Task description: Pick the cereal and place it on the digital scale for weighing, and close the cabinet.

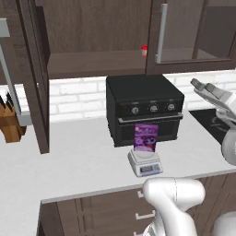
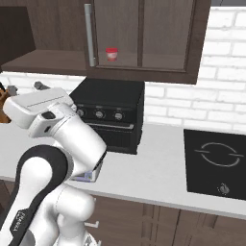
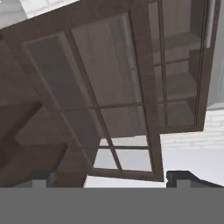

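We see one flat purple cereal (image 1: 146,137) box standing upright on the round plate of the single white-grey digital scale (image 1: 145,163), just in front of the boxy black oven (image 1: 144,108) with three round knobs. The dark wooden cabinet (image 1: 92,41) hangs above; its glass-panelled left door (image 3: 94,100) stands open, and a long silver bar handle (image 1: 161,33) marks the right one. One red cup (image 2: 111,54) sits inside. Our gripper (image 3: 111,177) faces the open door, jaws wide apart and empty.
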